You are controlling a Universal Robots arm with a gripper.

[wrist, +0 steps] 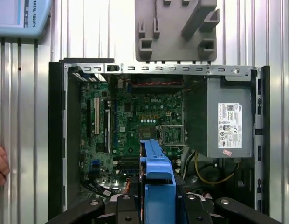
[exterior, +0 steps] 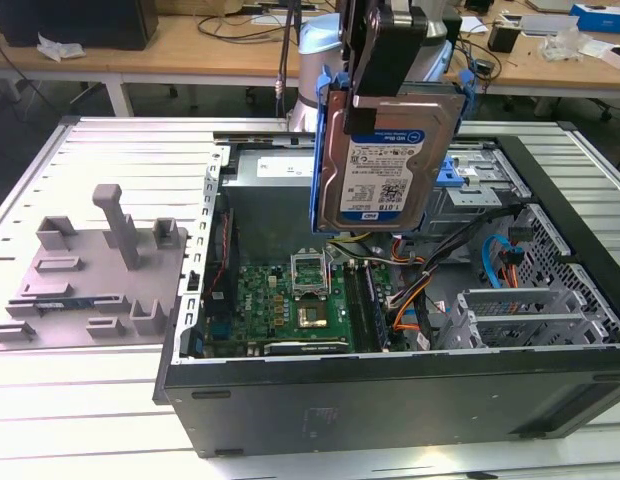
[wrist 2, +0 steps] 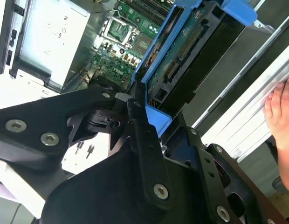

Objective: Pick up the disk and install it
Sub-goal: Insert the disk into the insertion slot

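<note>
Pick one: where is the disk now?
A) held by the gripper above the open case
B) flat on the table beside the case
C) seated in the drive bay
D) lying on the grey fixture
A: in the exterior view the gripper is closed on the disk, which hangs upright in the air over the open case, touching neither the fixture nor the table.

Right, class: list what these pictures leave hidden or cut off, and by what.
- Exterior view: the silver rectangular metal disk with blue plastic bracket, held in the black gripper, hides part of the black computer case behind it.
- Second wrist view: the gripper covers much of the disk; a hand is cut off by the frame edge.
</note>
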